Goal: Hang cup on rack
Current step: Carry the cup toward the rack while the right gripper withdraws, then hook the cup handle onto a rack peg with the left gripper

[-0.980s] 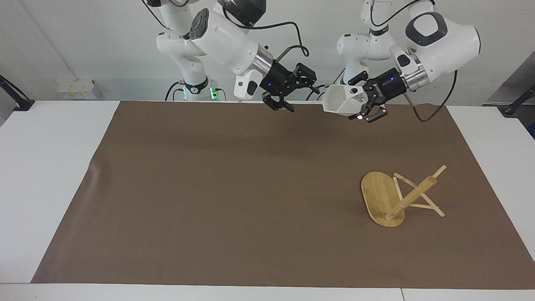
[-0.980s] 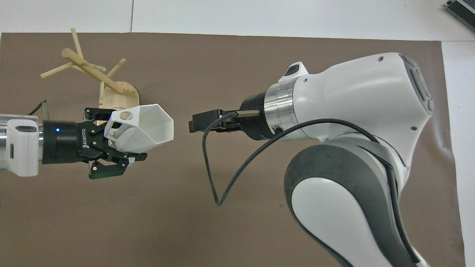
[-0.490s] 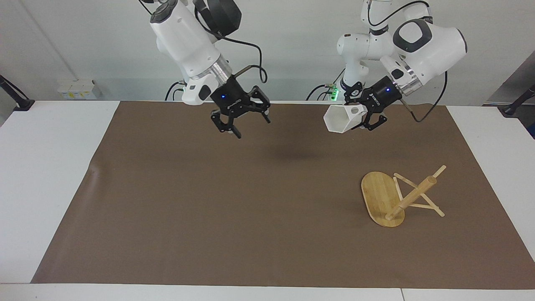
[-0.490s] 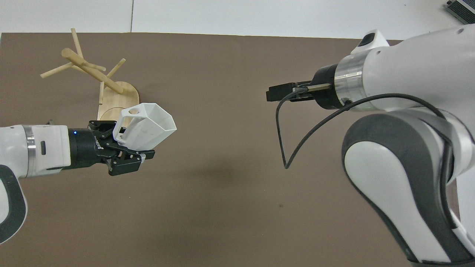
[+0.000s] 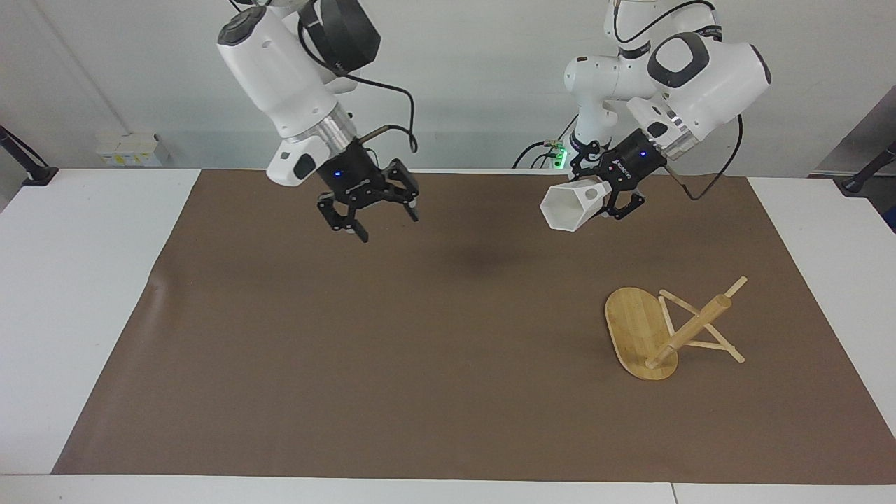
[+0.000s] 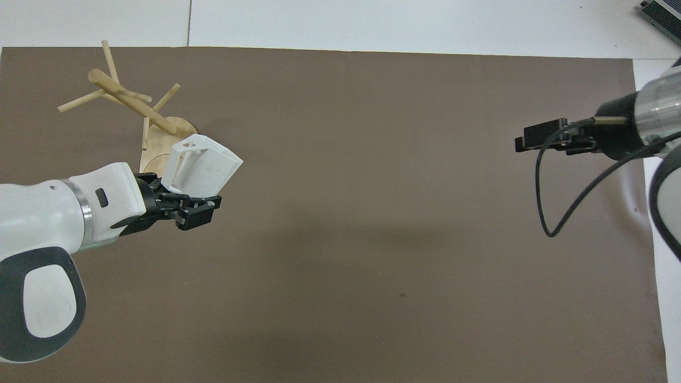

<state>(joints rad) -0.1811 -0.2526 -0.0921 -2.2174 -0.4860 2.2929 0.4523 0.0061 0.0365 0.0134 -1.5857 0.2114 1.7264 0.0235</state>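
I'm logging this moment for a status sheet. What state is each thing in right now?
Small white faceted cup: lifted off the table, tipped on its side, gripped by the left hand.
Light bamboo mug rack: standing on the brown mat, pegs bare, no cup hung.
Left hand: shut on the cup, in the air over the mat.
Right hand: open, holding nothing, raised over the mat.
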